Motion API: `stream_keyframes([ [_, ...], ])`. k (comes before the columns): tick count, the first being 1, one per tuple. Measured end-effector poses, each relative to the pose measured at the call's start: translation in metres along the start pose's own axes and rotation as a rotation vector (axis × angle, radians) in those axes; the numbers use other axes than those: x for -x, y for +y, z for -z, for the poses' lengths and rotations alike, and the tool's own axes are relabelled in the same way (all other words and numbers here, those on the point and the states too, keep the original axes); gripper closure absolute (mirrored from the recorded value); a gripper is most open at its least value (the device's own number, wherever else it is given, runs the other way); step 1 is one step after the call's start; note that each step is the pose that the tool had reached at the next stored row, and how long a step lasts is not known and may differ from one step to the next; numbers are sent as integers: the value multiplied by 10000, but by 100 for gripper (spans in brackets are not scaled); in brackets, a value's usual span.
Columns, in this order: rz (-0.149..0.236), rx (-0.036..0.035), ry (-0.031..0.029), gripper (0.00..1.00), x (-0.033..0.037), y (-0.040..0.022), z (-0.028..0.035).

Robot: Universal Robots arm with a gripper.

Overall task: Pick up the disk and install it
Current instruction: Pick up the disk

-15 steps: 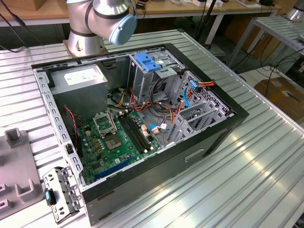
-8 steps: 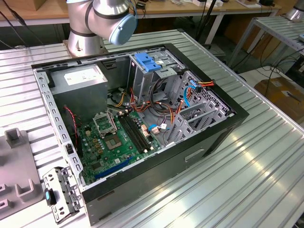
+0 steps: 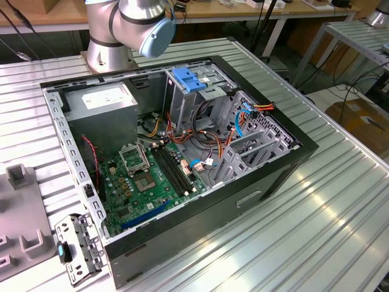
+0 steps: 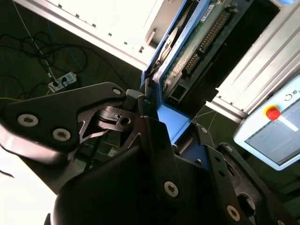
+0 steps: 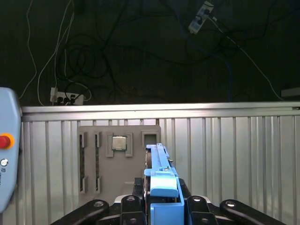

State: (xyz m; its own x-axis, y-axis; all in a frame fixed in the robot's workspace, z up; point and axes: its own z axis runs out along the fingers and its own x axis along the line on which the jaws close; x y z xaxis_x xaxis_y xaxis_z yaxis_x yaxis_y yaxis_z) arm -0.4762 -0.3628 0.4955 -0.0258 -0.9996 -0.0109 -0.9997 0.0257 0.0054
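In both wrist views my gripper (image 4: 159, 117) (image 5: 161, 206) is shut on the disk, which I see edge-on between the black fingers. The disk (image 4: 194, 44) shows its green circuit board side and a blue plastic side rail in the second wrist view. In the first wrist view the disk's blue rail (image 5: 160, 176) sticks out past the fingers, held above a ribbed metal table. The open computer case (image 3: 285, 173) lies on its side in the exterior view, with a metal drive cage with a blue handle (image 3: 188, 82) at its far end.
The arm's base (image 3: 130, 24) stands behind the case. Inside the case are a grey power supply box (image 3: 103, 100), a motherboard (image 3: 152, 176) and loose cables. A grey parts tray (image 5: 117, 159) (image 3: 18, 213) holds a processor chip. A pendant with a red button (image 4: 272, 124) is nearby.
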Motion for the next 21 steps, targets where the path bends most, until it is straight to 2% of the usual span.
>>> stream_keyframes([
  [10, 0, 3, -22, 63, 0, -2, 12],
  [18, 0, 3, -22, 63, 0, -48, 13],
  [21, 0, 4, -22, 63, 1, -85, 13],
])
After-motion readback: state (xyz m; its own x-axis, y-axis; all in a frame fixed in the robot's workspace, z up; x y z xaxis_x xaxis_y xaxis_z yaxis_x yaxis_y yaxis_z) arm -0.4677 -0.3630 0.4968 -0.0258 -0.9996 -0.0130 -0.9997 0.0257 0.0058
